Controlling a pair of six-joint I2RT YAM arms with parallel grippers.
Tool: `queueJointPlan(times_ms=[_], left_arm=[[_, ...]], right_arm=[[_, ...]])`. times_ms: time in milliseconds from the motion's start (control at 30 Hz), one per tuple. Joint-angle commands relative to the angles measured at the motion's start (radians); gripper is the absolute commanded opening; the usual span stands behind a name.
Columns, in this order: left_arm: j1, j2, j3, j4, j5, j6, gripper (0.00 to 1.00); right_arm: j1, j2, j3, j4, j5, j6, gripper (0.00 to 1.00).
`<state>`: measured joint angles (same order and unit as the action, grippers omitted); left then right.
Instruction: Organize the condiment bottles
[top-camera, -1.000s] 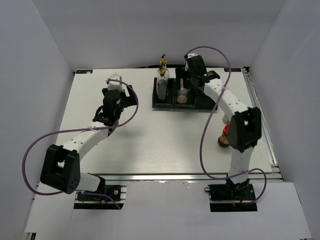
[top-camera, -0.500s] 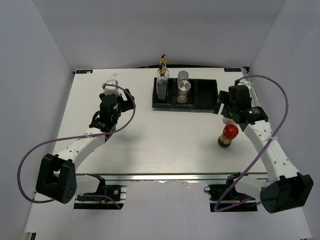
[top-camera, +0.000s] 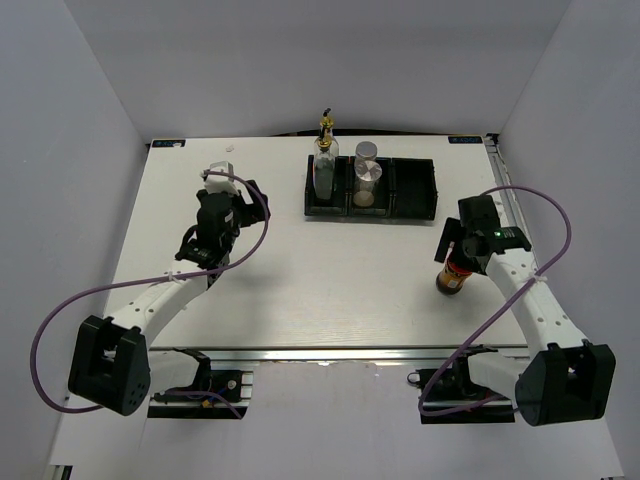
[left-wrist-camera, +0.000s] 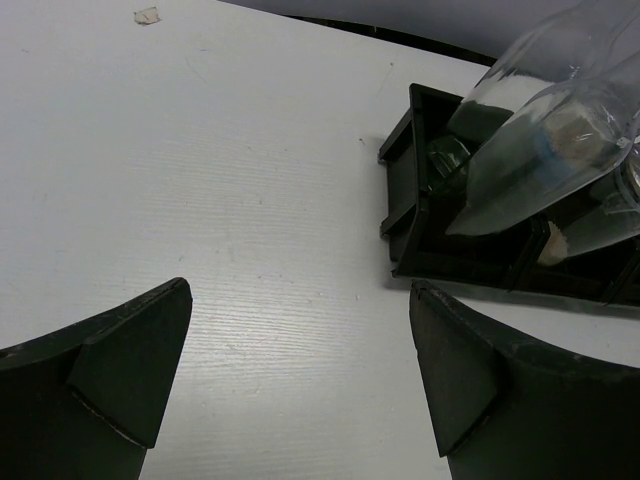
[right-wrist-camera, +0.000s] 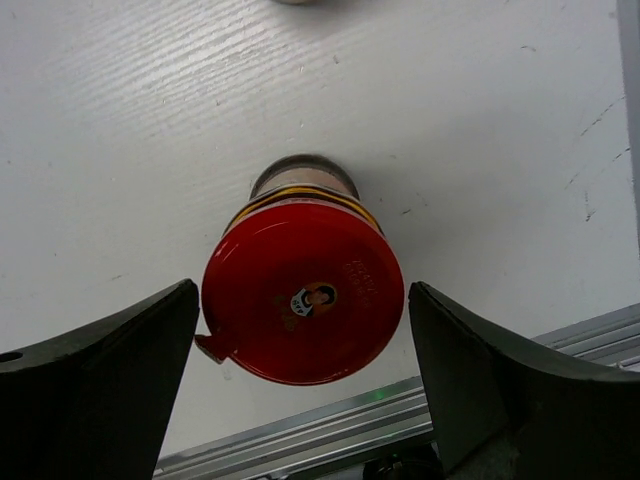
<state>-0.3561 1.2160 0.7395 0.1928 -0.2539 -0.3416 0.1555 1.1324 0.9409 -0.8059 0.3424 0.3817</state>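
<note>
right gripper (right-wrist-camera: 300, 290): jaws spread wide, straddling red-lidded jar, one finger each side of the lid. Lid nearly fills the gap, sliver of table on one side. No clamp visible.
red-lidded jar (right-wrist-camera: 303, 305): upright on table, front right, some way back from metal rail (right-wrist-camera: 330, 425) at near edge. Well apart from tray. Half hidden under right gripper in top view.
left gripper (left-wrist-camera: 300, 290): jaws wide apart, only bare table between them. Over left half of table, facing tray.
tray (top-camera: 417, 190): black, three compartments side by side, back centre of table.
glass bottle (top-camera: 325, 165): tall, clear, gold spout, upright in tray's left compartment.
shaker (top-camera: 368, 172): silver cap, upright in middle compartment. Pale round thing just in front of it in same compartment, can't tell what.
table (top-camera: 300, 270): white, both arms reaching over it, left gripper and right gripper well apart.
left wrist view: glass bottle and shaker blurred at upper right, above near corner of tray.
</note>
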Motion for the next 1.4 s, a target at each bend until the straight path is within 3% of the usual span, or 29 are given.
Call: queueJointPlan(times_ms=[0,133,200,233,267,367,433,567,900,1100,1200,1367], left_arm=[[0.003,-0.026,-0.011,-0.003,-0.002,-0.007,0.98],[0.003,-0.021,-0.012,-0.001,-0.008,-0.002,0.98],[0.003,-0.018,-0.014,0.005,-0.015,0.000,0.98],[0.003,-0.016,-0.014,0.005,-0.018,0.000,0.98],[0.003,-0.015,-0.012,0.005,-0.021,0.000,0.98],[0.003,-0.015,-0.018,0.008,-0.022,0.001,0.98],[0.003,-0.021,-0.037,0.029,-0.013,0.003,0.98],[0.003,-0.015,-0.032,0.034,-0.013,0.004,0.98],[0.005,-0.013,-0.035,0.056,-0.004,0.018,0.98],[0.005,0.019,-0.025,0.040,-0.036,0.018,0.98],[0.005,0.031,-0.020,0.042,-0.035,0.021,0.98],[0.005,0.040,-0.015,0.030,-0.050,0.026,0.98]], right_arm=[[-0.004,0.006,-0.017,0.040,-0.059,-0.032,0.89],[-0.002,0.036,-0.022,0.051,-0.069,-0.043,0.89],[-0.004,0.038,-0.014,0.050,-0.045,-0.035,0.81],[-0.004,0.038,-0.010,0.047,-0.030,-0.033,0.75],[-0.004,0.040,-0.002,0.040,-0.005,-0.030,0.57],[-0.004,0.035,0.036,0.022,-0.002,-0.046,0.25],[-0.004,0.027,0.074,0.008,-0.016,-0.066,0.14],[-0.002,0.006,0.145,0.085,-0.147,-0.135,0.00],[0.003,0.196,0.508,0.184,-0.269,-0.173,0.00],[0.022,0.496,0.901,0.113,-0.276,-0.220,0.00],[0.024,0.657,1.033,0.106,-0.253,-0.228,0.00],[0.022,0.796,1.133,0.158,-0.246,-0.222,0.00]])
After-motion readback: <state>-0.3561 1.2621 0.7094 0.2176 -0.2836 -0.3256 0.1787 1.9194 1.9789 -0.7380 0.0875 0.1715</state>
